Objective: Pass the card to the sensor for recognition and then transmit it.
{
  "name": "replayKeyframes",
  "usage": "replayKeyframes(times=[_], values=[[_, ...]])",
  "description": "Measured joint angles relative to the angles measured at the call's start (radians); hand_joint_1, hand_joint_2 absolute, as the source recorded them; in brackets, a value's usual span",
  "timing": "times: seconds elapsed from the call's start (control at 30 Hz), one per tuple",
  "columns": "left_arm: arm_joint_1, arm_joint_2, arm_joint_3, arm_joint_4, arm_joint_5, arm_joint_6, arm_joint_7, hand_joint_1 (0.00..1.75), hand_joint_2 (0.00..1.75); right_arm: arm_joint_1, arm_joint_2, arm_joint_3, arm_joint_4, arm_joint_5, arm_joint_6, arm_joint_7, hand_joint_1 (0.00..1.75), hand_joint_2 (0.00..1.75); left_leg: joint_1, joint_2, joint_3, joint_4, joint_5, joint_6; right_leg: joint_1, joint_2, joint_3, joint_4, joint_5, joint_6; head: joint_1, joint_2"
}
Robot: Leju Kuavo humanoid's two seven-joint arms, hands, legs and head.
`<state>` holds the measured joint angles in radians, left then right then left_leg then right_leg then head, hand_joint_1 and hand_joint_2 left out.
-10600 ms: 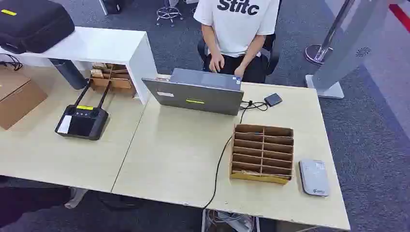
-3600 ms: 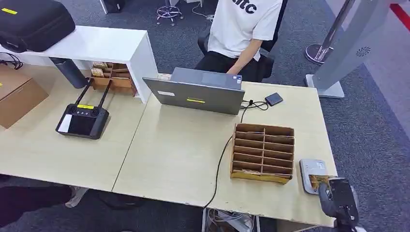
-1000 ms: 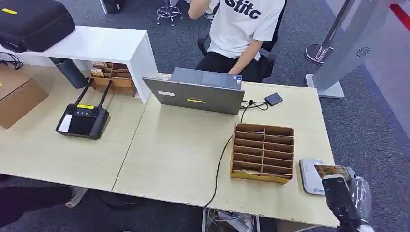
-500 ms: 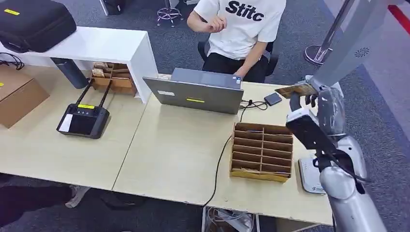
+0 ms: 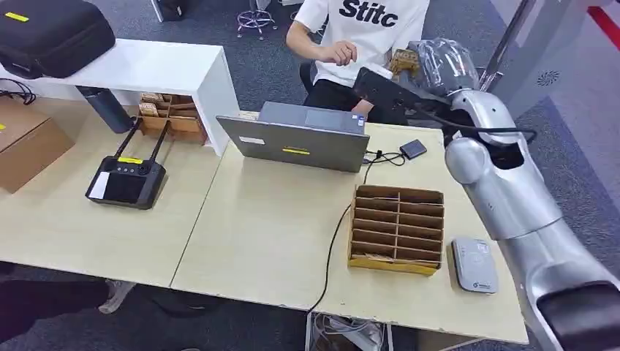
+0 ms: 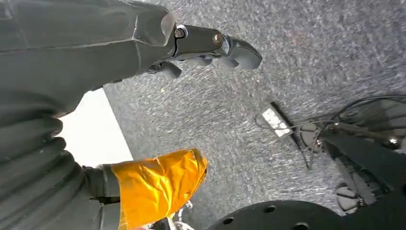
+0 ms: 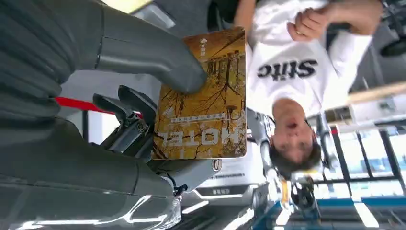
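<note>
Holding card [image 7: 203, 98], right robot hand [image 5: 431, 64] near person [image 5: 369, 36]

A pale wooden table [image 5: 263, 241] fills the middle of the head view. On it, upper centre, a grey laptop [image 5: 296, 139] stands open; right of it lies a small black box [image 5: 413, 150] with a cable [image 5: 333, 241] running down to the table's lower edge. At centre right sits a cardboard divider box [image 5: 397, 230], and just beside it, lower right, a grey sensor [image 5: 474, 265]. At left lie a black controller [image 5: 126, 181] and a brown carton [image 5: 25, 146]; a white shelf [image 5: 146, 69] stands at upper left.
</note>
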<state>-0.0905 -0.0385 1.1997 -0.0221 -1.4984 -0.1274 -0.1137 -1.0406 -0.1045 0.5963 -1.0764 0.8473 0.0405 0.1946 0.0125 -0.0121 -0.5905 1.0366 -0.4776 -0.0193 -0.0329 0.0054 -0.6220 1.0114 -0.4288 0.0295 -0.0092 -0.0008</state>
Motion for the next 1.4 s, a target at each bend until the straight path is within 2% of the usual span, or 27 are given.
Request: replayKeyframes(times=[0.13,0.33,1.33,1.37,1.4], values=[[0.000,-0.006,0.000,0.000,0.000,0.002,0.008,0.00,1.75,-0.020,0.035,0.021,0.101,-0.003,0.006,0.002,1.75,1.75,0.000,-0.001,0.000,0.000,0.000,0.000,0.000,-0.001,0.000,0.000,0.000,0.000,0.000,0.000],[0.001,-0.011,0.000,0.000,0.000,0.010,0.008,0.00,1.75,-0.026,0.048,0.038,0.162,-0.005,0.007,0.002,1.75,1.75,0.000,0.000,0.000,0.000,0.000,0.000,0.000,-0.001,0.000,0.000,0.000,0.000,0.000,0.000],[-0.001,-0.015,0.000,0.000,0.000,0.002,0.008,0.00,1.75,-0.031,0.054,0.045,0.218,-0.005,0.006,0.003,1.75,1.75,0.000,-0.001,0.000,0.000,0.000,0.000,0.000,-0.001,0.000,0.000,0.000,0.000,0.000,0.000],[-0.001,-0.015,0.000,0.000,-0.001,0.002,0.007,0.00,1.75,-0.031,0.055,0.045,0.219,-0.005,0.006,0.003,0.00,1.75,0.000,-0.001,0.000,0.000,0.000,0.000,0.000,-0.001,0.000,0.000,0.000,0.000,0.000,0.000],[-0.001,-0.015,0.000,0.000,0.000,0.002,0.007,0.00,1.75,-0.031,0.055,0.045,0.219,-0.005,0.006,0.003,0.00,1.75,0.000,-0.001,0.000,0.000,0.000,0.000,0.000,-0.001,-0.001,0.000,0.000,0.000,0.000,0.000]])
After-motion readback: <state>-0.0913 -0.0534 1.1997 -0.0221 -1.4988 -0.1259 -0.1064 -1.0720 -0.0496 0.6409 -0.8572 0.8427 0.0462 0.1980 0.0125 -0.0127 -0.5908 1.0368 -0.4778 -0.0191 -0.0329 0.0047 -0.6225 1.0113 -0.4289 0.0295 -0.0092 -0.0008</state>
